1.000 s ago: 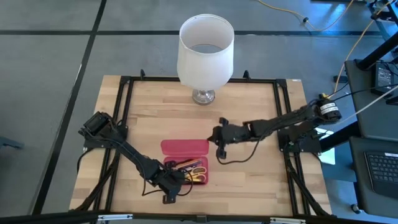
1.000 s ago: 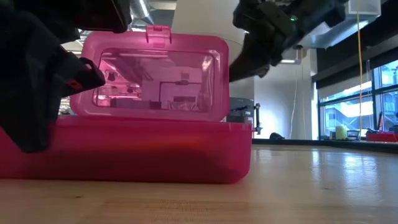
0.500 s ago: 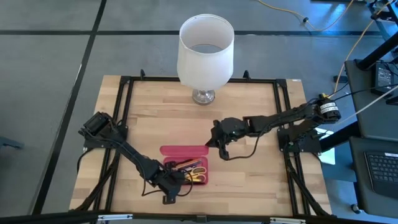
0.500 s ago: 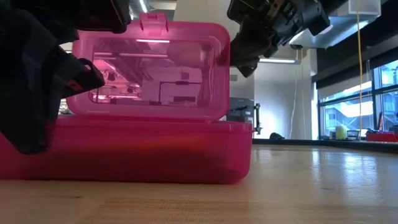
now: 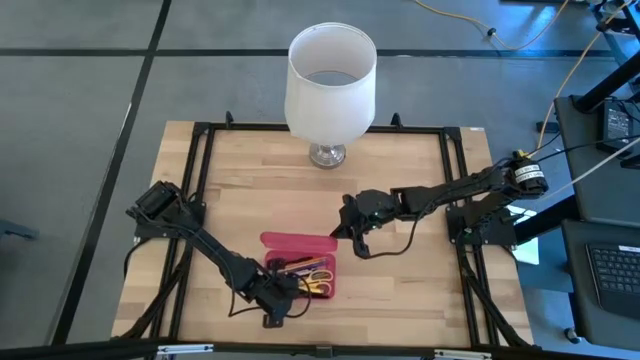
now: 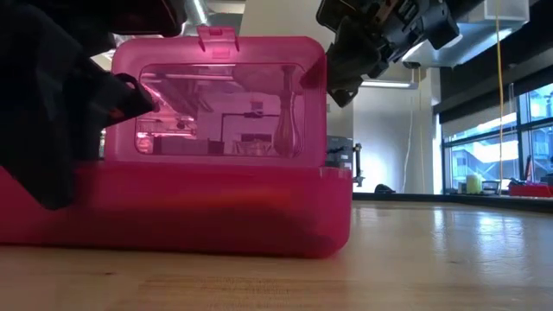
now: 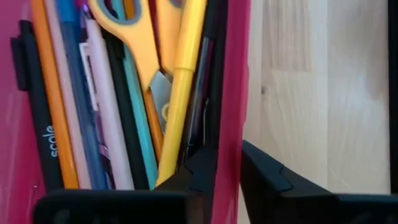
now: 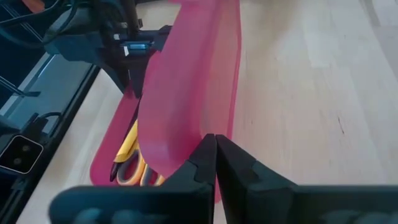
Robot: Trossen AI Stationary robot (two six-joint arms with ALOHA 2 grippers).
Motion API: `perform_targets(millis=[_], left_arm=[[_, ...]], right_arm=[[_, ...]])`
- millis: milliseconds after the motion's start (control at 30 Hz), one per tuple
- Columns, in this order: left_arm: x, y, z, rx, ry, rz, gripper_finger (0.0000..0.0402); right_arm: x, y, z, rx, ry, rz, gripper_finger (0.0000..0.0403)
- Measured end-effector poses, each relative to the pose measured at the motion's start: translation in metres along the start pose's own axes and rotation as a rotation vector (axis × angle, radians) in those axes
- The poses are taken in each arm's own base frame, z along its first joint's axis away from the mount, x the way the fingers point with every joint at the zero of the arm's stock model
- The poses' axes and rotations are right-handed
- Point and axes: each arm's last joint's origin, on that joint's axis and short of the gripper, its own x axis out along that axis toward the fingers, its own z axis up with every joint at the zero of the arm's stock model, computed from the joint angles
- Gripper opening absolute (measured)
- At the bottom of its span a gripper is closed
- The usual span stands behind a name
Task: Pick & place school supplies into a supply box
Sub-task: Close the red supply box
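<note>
One black pen (image 7: 37, 124) in the red box (image 5: 297, 272) carries pale lettering along its barrel that looks like "scale" (the end runs out of view). No other writing can be read.

The box sits on the wooden surface (image 5: 400, 180), toward its front edge, with its lid (image 6: 216, 99) raised nearly upright. Inside lie the pens and pencils (image 7: 93, 112), packed side by side: orange, blue, pale, teal, black and a yellow one (image 7: 183, 87), with yellow-handled scissors (image 7: 143, 37) resting on top of them.

The left end effector (image 5: 283, 296) is at the box's near end, its fingers (image 7: 264, 177) slightly parted with the box's red side wall standing between them; whether they actually grip it I cannot tell. The right end effector (image 5: 352, 227), fingers pressed together and holding nothing, has its tips against the lid's back.

A big white lampshade (image 5: 331, 78) on a metal foot stands at the far edge of the surface, well apart from the box. A black frame (image 5: 200, 160) borders the surface.
</note>
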Motion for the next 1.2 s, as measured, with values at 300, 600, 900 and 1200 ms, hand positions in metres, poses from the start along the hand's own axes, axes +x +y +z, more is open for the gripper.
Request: perform_targets(millis=[300,600,900,1200], left_arm=[[-0.001,0.002,0.004,0.002,-0.049,0.046,0.0137],[0.001,0.011,0.01,-0.02,-0.056,0.06,0.0161],[0.0,0.01,0.013,-0.016,-0.04,0.029,0.0155],[-0.01,0.001,0.025,-0.004,-0.107,0.037,0.0159]], right_arm=[[0.0,0.004,0.0,-0.007,-0.001,0.03,0.0014],[0.003,0.023,0.0,-0.042,-0.018,0.087,0.0014],[0.003,0.027,-0.001,-0.048,-0.014,0.099,0.0014],[0.003,0.027,-0.001,-0.046,-0.013,0.098,0.0014]])
